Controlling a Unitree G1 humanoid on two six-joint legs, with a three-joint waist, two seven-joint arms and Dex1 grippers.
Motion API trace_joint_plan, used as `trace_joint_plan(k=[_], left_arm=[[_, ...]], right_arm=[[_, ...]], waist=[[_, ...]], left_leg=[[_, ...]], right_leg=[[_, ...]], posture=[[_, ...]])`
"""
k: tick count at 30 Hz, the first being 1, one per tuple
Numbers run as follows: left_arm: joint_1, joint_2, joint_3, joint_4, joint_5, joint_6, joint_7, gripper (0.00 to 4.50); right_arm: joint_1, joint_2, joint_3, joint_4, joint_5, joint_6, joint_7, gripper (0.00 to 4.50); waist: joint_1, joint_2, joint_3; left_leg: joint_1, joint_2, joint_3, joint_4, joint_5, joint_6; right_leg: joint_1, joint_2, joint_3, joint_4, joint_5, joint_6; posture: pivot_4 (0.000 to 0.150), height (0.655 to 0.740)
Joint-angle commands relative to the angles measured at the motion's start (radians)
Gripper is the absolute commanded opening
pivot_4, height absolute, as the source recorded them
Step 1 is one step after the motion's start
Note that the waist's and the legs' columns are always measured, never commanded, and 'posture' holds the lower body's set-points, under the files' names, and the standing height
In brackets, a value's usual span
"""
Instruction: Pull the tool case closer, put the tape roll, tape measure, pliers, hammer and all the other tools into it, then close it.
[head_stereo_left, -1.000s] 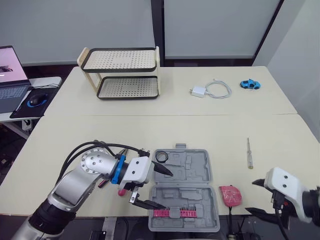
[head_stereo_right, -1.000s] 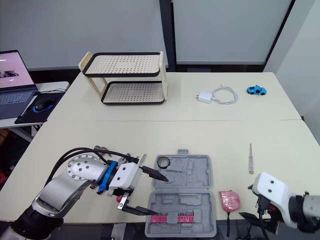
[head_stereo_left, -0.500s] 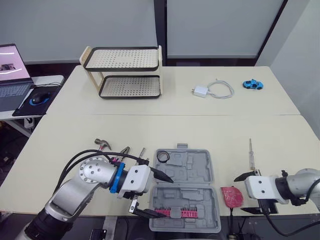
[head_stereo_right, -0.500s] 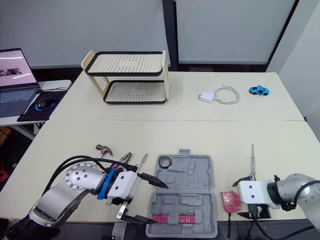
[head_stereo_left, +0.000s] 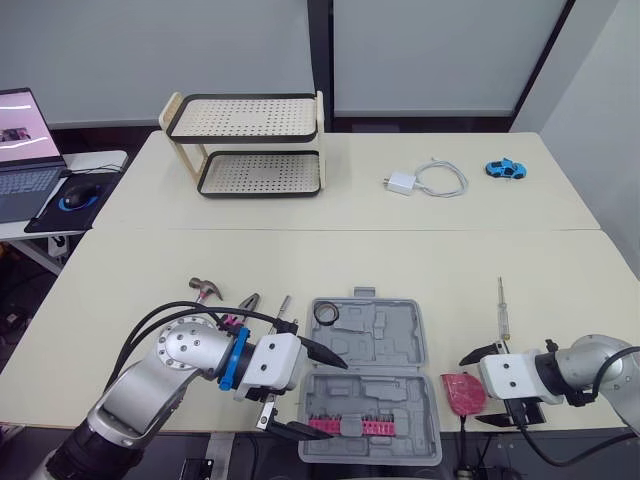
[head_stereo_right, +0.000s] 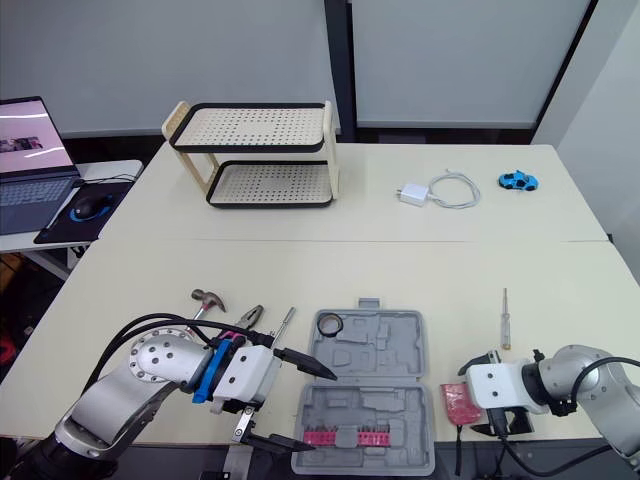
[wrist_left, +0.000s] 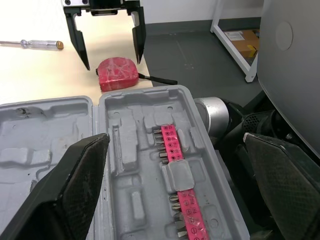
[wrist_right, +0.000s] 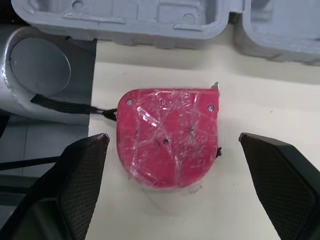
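Note:
The grey tool case (head_stereo_left: 368, 378) lies open near the table's front edge. A black tape roll (head_stereo_left: 323, 314) sits in its far half and a pink bit strip (head_stereo_left: 347, 426) in its near half. My left gripper (head_stereo_left: 325, 398) is open over the case's left side, holding nothing. The red tape measure (wrist_right: 167, 137) lies right of the case, and my right gripper (head_stereo_left: 470, 391) is open with a finger on either side of it. A screwdriver (head_stereo_left: 501, 308) lies farther right. The hammer (head_stereo_left: 207, 288), pliers (head_stereo_left: 247, 301) and a small screwdriver (head_stereo_left: 282, 306) lie left of the case.
At the back stand a two-tier rack (head_stereo_left: 245, 145), a white charger with cable (head_stereo_left: 425, 180) and a blue toy car (head_stereo_left: 502, 168). A laptop (head_stereo_left: 20, 140) sits on a side table at the left. The case and tape measure are close to the table's front edge.
My right gripper has swung in from the front right and now straddles the red tape measure. The left gripper has stayed over the case. The camera shifted slightly.

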Motion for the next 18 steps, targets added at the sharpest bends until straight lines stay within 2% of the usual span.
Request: trace_joint_plan(k=[1, 8, 18], left_arm=[[0.001, 0.014, 0.019, -0.033, -0.029, -0.010, -0.004, 4.50], [0.002, 0.030, 0.020, -0.035, -0.038, -0.014, -0.007, 4.50], [0.002, 0.037, 0.021, -0.025, -0.037, -0.022, -0.009, 4.50]], right_arm=[[-0.015, 0.019, 0.009, 0.047, -0.015, -0.069, -0.006, 4.48], [-0.037, 0.060, 0.015, 0.153, -0.022, -0.176, -0.010, 4.48], [-0.040, 0.062, 0.010, 0.190, 0.001, -0.197, 0.018, 4.48]], waist=[[0.000, 0.000, 0.000], [0.000, 0.000, 0.000], [0.000, 0.000, 0.000]], left_leg=[[0.000, 0.000, 0.000, 0.000, 0.000, 0.000], [0.000, 0.000, 0.000, 0.000, 0.000, 0.000], [0.000, 0.000, 0.000, 0.000, 0.000, 0.000]], right_leg=[[0.000, 0.000, 0.000, 0.000, 0.000, 0.000], [0.000, 0.000, 0.000, 0.000, 0.000, 0.000], [0.000, 0.000, 0.000, 0.000, 0.000, 0.000]], posture=[[0.150, 0.7400], [0.150, 0.7400], [0.150, 0.7400]])
